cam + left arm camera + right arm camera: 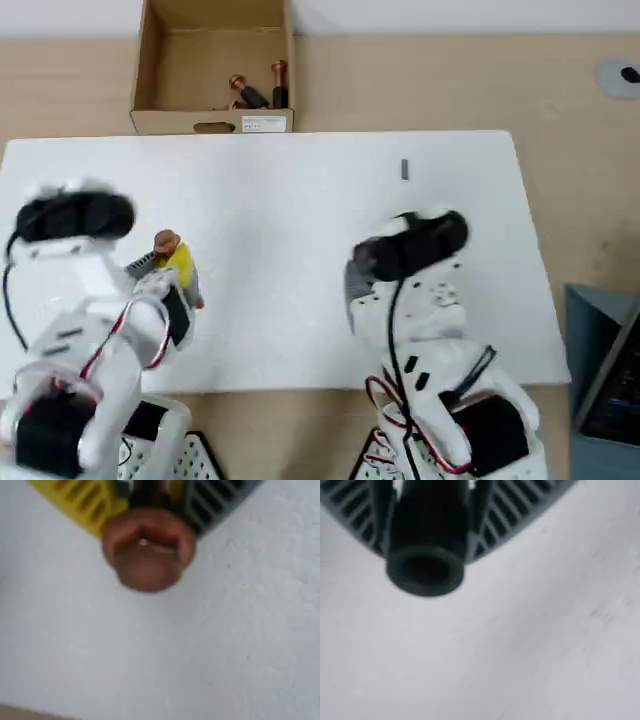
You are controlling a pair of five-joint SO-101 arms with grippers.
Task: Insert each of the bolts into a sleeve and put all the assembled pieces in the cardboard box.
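My left gripper [172, 262], with one yellow and one dark finger, is shut on a copper-headed bolt [166, 242] over the left of the white mat [300, 200]. The bolt's head [148, 547] sticks out past the fingertips just above the mat. My right gripper [427, 510] is shut on a black sleeve [426, 555], whose open end faces the camera above the mat. The right arm [410, 250] covers its gripper from above. The cardboard box [150, 70] stands behind the mat and holds two assembled pieces [258, 88].
A small dark piece [404, 169] lies on the mat at the back right. A grey disc [620, 77] sits on the wooden table at the far right. A dark object [605, 370] is at the right edge.
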